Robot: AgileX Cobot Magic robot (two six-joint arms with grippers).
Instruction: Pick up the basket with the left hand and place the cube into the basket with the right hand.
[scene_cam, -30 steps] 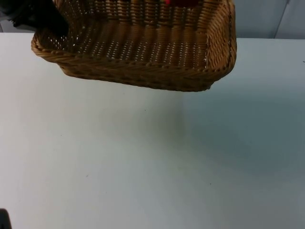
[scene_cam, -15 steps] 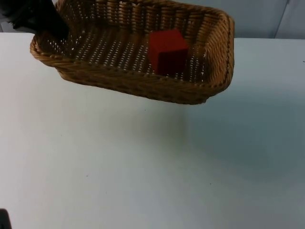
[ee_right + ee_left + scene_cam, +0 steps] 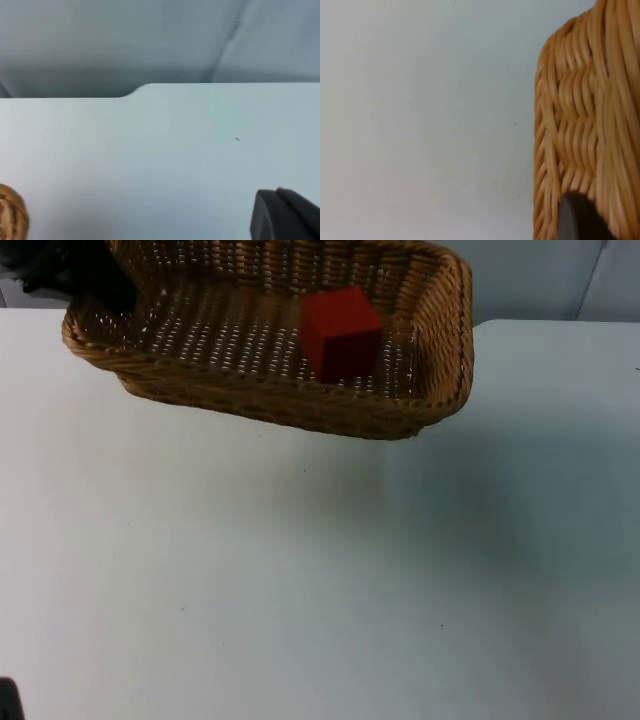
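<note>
Now, in the top view, the wicker basket [image 3: 270,350] hangs tilted above the white table [image 3: 320,580], casting a faint shadow on it, and the red cube [image 3: 341,332] sits inside, on the woven floor toward the basket's right end. A second ago the cube was barely visible at the picture's upper edge; half a second ago it was already in the basket, and since then it has shifted slightly while the basket has swung a little. I judge the drop done, so the task looks essentially complete. The left gripper [image 3: 85,275] is the dark shape at the basket's left end.

From the left wrist view, the basket's outer weave [image 3: 585,125] runs just beside a black fingertip [image 3: 577,217], which presses against the wicker: this gripper is pinching the basket.

From the right wrist view, the right gripper's fingertip [image 3: 282,215] hovers over bare table, with the grey partition wall [image 3: 125,40] beyond and a sliver of basket rim [image 3: 12,212] nearby. Whether its fingers are spread I cannot tell.
</note>
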